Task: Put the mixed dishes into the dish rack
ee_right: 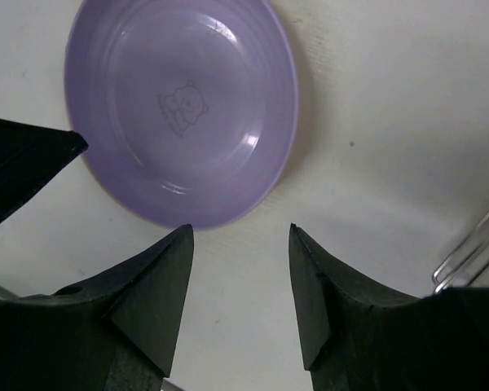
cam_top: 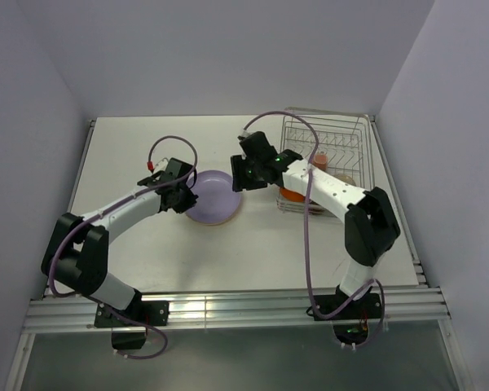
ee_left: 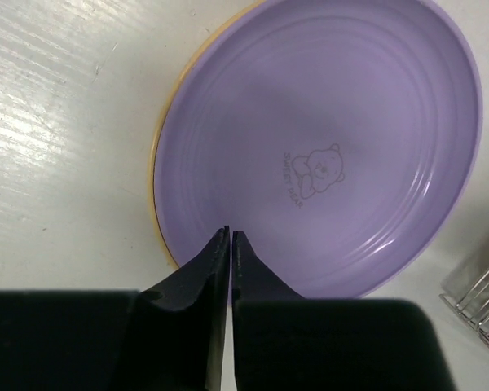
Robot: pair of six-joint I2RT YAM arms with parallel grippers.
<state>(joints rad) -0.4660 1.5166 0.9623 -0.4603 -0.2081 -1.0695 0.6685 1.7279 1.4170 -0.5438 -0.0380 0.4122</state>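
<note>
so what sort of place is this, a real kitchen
Probably a robot test booth, not a kitchen: plain pale walls box in a white table holding a silver wire dish rack and a flat lilac plate.

Seen from above, the light is soft and even: the white table [cam_top: 147,244] reads bright and shadows stay faint. In my left wrist view the lilac plate [ee_left: 326,122] is sharp, with a dim shade over its centre and a thin white glint along its lower right rim. My left gripper [ee_left: 231,236], at the bottom, is a black mass without detail. In my right wrist view small glare spots sit on the plate, which throws a soft shadow to its right. My right gripper [ee_right: 240,230] looks dark and slightly soft, and the dish rack [ee_right: 464,259] at the right edge is blurred.
</note>
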